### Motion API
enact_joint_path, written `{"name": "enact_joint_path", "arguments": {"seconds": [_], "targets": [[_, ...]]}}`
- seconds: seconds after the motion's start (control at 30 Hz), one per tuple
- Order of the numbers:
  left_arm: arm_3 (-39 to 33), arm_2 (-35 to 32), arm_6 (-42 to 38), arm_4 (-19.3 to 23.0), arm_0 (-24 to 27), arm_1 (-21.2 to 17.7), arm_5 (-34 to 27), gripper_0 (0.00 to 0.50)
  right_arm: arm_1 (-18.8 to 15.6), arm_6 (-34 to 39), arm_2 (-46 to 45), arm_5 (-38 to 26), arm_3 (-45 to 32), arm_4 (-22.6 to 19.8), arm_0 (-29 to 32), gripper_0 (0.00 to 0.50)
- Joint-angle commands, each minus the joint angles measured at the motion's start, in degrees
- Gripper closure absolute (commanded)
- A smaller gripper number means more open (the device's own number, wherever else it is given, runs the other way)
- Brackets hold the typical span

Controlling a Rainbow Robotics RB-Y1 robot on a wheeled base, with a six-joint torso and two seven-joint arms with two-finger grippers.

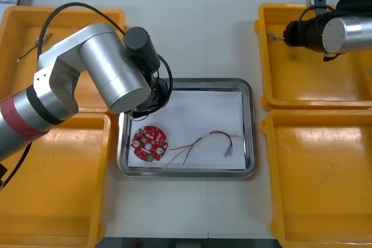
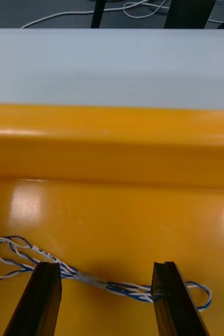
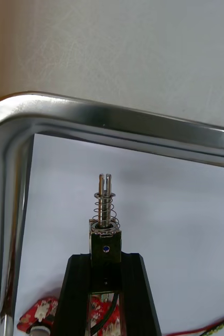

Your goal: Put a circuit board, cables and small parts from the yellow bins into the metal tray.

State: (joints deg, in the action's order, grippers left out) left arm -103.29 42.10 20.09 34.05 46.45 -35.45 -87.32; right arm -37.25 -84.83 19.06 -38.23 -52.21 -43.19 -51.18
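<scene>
Arms in the front view: left arm (image 1: 110,74) hung over the far-left corner of the metal tray (image 1: 247,126), and right arm (image 1: 343,33) reached over the far right yellow bin (image 1: 317,94). Circuit board (image 1: 149,142) and red and yellow cable (image 1: 203,142) already lay on the tray's white liner, board near-left, cable to its right.

Right wrist view: right gripper (image 2: 105,273) was spread open, low over the bin floor, above the twisted blue and white cable (image 2: 33,252). The strand passed beneath both fingers; neither had closed on it. The cable ran crosswise between the fingers, so my read: you wanted to centre on the spot where the strands bunch, drop straight down, then close. Loose loops trailed off to one side. Lift slowly or they'd likely snag the bin wall.

Left wrist view: left gripper (image 3: 105,260) was clamped on a small metal part (image 3: 105,207), its spring end poking out past the fingertips, just inside the tray's far rim and over the liner. The board sat close by the base of the fingers. For a clean release you needed to go low and keep off the rim. The part looked round enough to roll, and dropped from height it could bounce onto the board.
</scene>
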Motion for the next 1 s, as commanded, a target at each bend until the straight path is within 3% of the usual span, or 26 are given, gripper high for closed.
{"name": "enact_joint_path", "arguments": {"seconds": [0.03, 0.27, 0.87, 0.9, 0.97, 1.0], "targets": [[1.7, 1.0, 5.6, -1.7, -0.4, 1.8, 1.8, 0.5, 1.2, -1.7, 1.8, 2.2, 1.2, 0.3, -2.7, 0.0], [4.4, 1.2, 7.1, -2.7, -0.4, 2.4, 2.9, 0.5, 1.7, -1.6, 2.0, 5.1, 2.4, 0.2, -2.7, 0.0], [5.9, 1.9, 8.3, -3.6, -1.4, 2.8, 4.3, 0.5, 2.1, -1.7, 2.5, 5.3, 2.4, 0.0, -1.6, 0.0], [5.9, 1.9, 8.2, -3.5, -1.4, 2.8, 4.3, 0.49, 2.1, -1.7, 2.4, 5.4, 2.4, 0.0, -1.6, 0.0], [5.7, 1.9, 8.1, -3.5, -1.4, 2.8, 4.3, 0.356, 2.1, -1.7, 2.5, 5.4, 2.4, 0.0, -1.4, 0.0], [5.6, 1.9, 8.0, -3.5, -1.4, 2.8, 4.3, 0.241, 2.1, -1.7, 2.5, 5.4, 2.5, -0.1, -1.4, 0.0]]}}
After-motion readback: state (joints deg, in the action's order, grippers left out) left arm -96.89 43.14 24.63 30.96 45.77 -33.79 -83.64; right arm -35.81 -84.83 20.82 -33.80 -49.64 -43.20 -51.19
